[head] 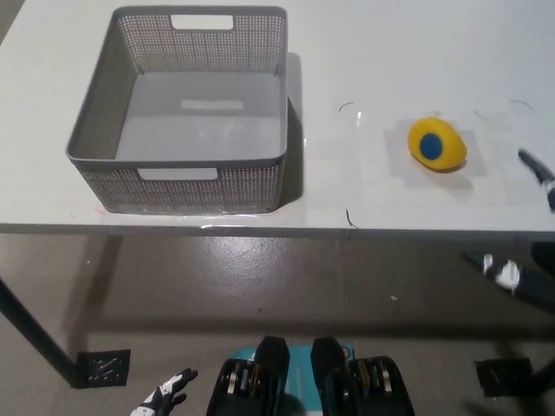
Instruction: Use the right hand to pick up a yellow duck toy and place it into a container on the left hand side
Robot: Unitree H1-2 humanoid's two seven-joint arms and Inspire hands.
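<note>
Grey mesh-patterned basket point(178, 182), yellow duck toy point(437, 145) with blue spot, white table point(390, 52)

The right hand point(531, 227) is cut off by the picture's right edge, so only a fingertip above the table edge and another lower down show, blurred; whether it is open or closed cannot be told. The left hand point(166, 399) is cut by the bottom edge at lower left, with its fingers, thumb and part of the hand in view. The grey basket's point(95, 113) near wall hides the front strip of its floor.
</note>
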